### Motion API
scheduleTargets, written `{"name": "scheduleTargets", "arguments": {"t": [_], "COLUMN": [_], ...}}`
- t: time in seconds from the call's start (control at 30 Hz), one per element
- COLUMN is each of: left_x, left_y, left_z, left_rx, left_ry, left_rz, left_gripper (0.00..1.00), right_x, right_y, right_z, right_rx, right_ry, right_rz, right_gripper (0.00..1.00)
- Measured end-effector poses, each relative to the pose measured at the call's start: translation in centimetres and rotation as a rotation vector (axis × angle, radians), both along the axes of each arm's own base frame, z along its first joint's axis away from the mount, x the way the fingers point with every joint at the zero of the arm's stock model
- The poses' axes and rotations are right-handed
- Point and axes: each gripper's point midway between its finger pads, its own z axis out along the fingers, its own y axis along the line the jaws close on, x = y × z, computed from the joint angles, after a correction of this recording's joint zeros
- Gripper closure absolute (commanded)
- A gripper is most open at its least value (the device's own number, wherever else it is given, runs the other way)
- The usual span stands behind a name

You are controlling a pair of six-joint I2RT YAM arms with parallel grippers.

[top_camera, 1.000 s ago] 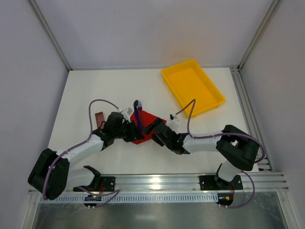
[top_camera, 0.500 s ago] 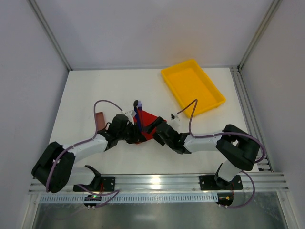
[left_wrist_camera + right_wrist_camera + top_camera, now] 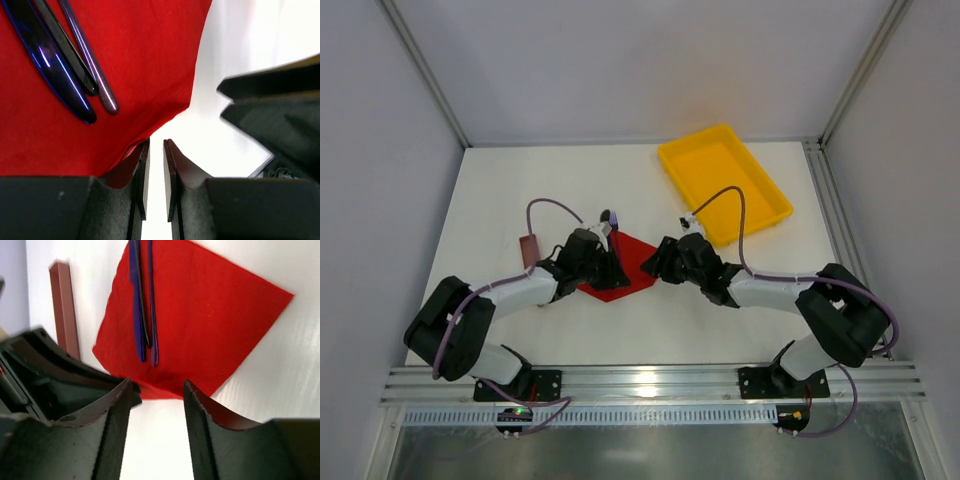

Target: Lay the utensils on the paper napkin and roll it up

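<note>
1. I read the paper napkin (image 3: 200, 325) as flat on the tabletop (image 3: 520, 190), near its middle and toward the near edge.
2. The utensils (image 3: 142, 300) lie side by side on the napkin's left part. Their far ends run past its edge.
3. Left gripper (image 3: 155, 142): jaws almost together, with a thin slit showing bare tabletop. Its tips sit at the napkin's near edge.
4. Right gripper (image 3: 157, 385): jaws apart, empty, just short of the napkin's near corner.
5. The yellow tray (image 3: 720, 180) sits at the far right corner. A brownish block (image 3: 529, 249) lies left of the napkin.
</note>
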Motion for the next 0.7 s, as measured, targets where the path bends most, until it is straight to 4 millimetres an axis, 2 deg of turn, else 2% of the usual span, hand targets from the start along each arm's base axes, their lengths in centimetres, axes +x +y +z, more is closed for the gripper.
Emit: {"name": "scheduleTargets", "arguments": {"t": [0.13, 0.27, 0.47, 0.7], "left_x": [0.6, 0.5, 1.1, 2.5], "left_y": [-0.2, 0.2, 0.1, -0.5], "left_z": [-0.1, -0.7, -0.7, -0.6], "left_rx": [0.013, 0.038, 0.059, 0.074], "left_ry": [-0.006, -0.003, -0.003, -0.018], "left_rz": [0.003, 0.003, 0.008, 0.001], "left_gripper": [0.79, 0.79, 0.80, 0.80], "right_x": [-1.5, -2.6, -2.4, -2.2], "right_y": [0.7, 1.8, 3.1, 3.1], "right_z": [-0.2, -0.1, -0.3, -3.2], "right_rx": [-0.038, -0.053, -0.054, -0.088], "right_ry": [-0.044, -0.074, -0.086, -0.027], "right_rz": [0.169, 0.325, 0.414, 0.438], "right_gripper": [0.66, 0.73, 0.74, 0.75]}}
